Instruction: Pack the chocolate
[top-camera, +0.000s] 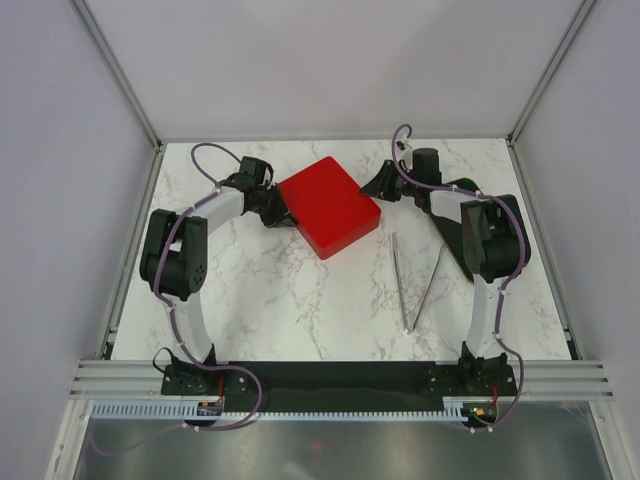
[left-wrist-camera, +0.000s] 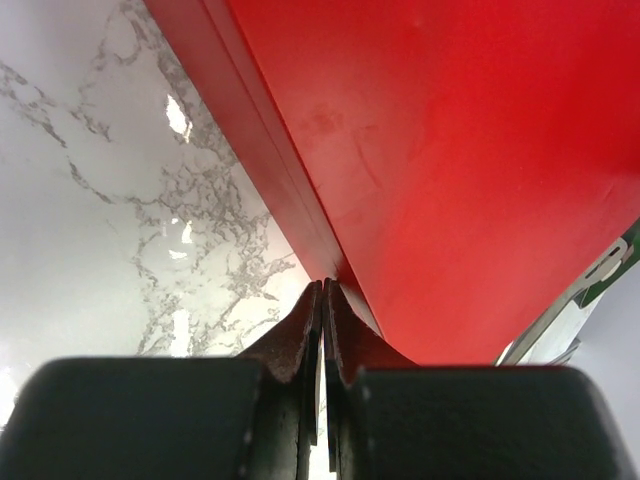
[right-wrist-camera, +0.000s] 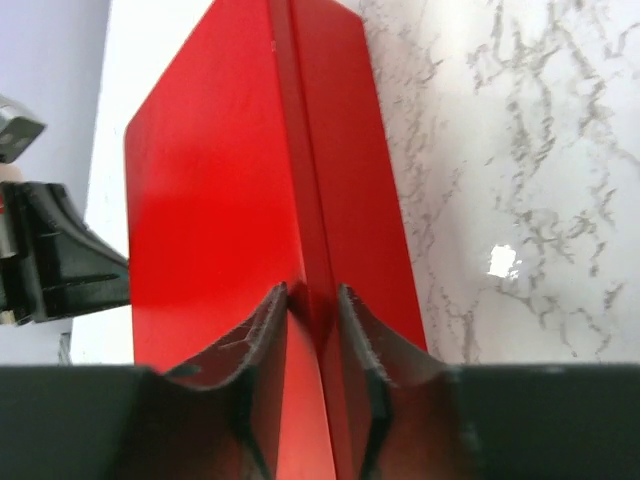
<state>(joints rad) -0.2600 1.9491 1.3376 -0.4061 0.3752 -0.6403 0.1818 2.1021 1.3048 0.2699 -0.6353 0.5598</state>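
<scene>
Closest to the top camera is the black base strip (top-camera: 340, 375) along the near edge of the bench (top-camera: 300, 310), with both arms bolted onto it. The bench top is white marble-look with grey veins. Toward the far edge, about the middle, sits the red box (top-camera: 328, 205). It's closed, smooth, square with rounded corners, and turned like a diamond. The left gripper (top-camera: 276, 210) is up against its left side and the right gripper (top-camera: 370, 188) is at its far-right side. Only this view shows all of the thin metal tongs (top-camera: 399, 280), lying in a V nearer the right edge, well apart from the box.

Left wrist cam: the ribbed black fingers (left-wrist-camera: 300, 335) are pressed tight together, tips right at the step where lid meets base on the box's side. Glossy red fills most of the shot.

Right wrist cam: this gripper is narrow, its fingers (right-wrist-camera: 262, 335) either side of the box's raised corner ridge. Across the lid you can see the left gripper's black body, which no other wrist view gives you.

The chocolate doesn't show in any view, so I can't tell where it is.
</scene>
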